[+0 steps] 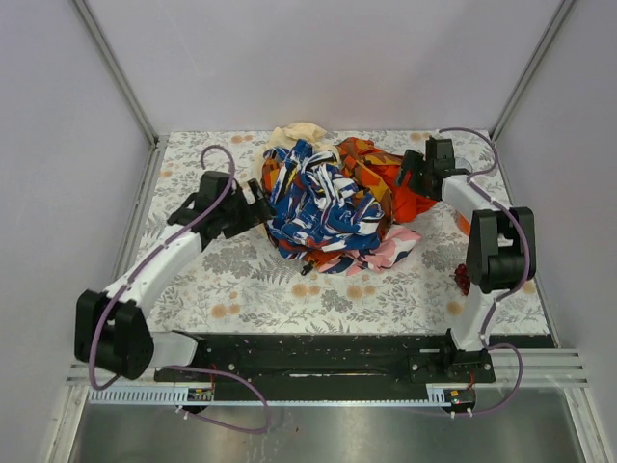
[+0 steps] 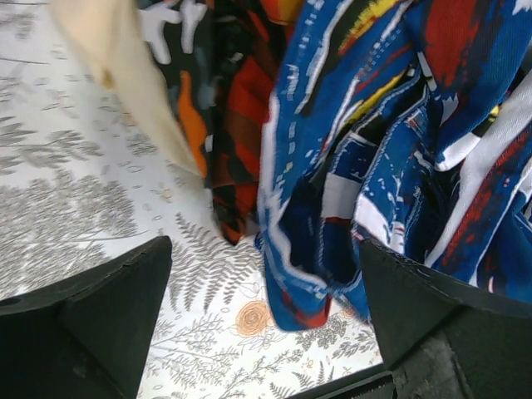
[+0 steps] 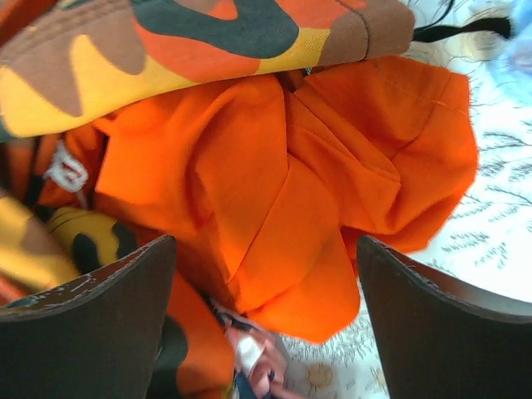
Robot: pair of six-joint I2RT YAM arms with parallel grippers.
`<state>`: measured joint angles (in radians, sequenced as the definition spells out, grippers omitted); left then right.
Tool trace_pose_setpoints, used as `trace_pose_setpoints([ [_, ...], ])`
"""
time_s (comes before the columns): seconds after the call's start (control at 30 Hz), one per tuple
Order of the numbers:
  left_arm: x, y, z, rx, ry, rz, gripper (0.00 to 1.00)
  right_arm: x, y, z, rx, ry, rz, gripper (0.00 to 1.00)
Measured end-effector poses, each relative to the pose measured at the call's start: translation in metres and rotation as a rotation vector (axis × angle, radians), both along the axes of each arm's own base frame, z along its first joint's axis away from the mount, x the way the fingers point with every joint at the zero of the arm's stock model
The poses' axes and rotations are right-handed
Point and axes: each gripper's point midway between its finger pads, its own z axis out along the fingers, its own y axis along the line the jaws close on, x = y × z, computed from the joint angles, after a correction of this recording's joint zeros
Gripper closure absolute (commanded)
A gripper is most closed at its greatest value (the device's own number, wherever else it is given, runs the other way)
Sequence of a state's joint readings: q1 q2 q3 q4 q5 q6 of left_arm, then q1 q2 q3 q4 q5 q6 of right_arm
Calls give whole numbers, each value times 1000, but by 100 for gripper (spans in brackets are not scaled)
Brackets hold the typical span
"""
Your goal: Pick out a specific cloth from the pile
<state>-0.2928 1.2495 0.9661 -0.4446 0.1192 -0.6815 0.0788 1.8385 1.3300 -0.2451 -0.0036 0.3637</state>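
a table [image 1: 241,289] with a grey leaf and orange flower print, white walls [image 1: 328,58] around it. near its right edge, a small orange thing [image 1: 464,225] and a dark red one [image 1: 463,282], both partly hidden.

From above we see only a sliver of the cloth [image 1: 410,203], the right arm [image 1: 472,198] covering the rest. Up close its top edge lies under the printed orange cloth [image 3: 191,50], and its white mark [image 3: 71,174] is blurred, perhaps a label.

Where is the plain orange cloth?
The cloth sits at the pile's right edge, top view, beside the yellow print, before the open right gripper.
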Motion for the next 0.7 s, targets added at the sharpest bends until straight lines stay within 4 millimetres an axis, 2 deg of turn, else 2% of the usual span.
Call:
trace_pose_setpoints([
  [0.1, 12, -26, -13, 1, 33, -65, 1, 8, 3, -29, 4, 42, 8, 21],
  [0.23, 32, -54, -18, -4, 40, -123, 1, 12, 7, -56, 20, 84, 22, 56],
  [0.37, 57, -70, -23, -3, 33, -145, 1, 13, 11, -56, 36, 81, 35, 82],
  [0.47, 68, -79, -35, 4, 56, -160, 1, 14, 14, -54, 41, 73, 52, 100],
  [0.57, 79, -90, -52, 16, 90, -180, 2, 12, 14, -45, 32, 60, 66, 100],
  [0.7, 86, -102, -68, 42, 131, -203, 2, 9, 15, -18, 11, 21, 94, 100],
])
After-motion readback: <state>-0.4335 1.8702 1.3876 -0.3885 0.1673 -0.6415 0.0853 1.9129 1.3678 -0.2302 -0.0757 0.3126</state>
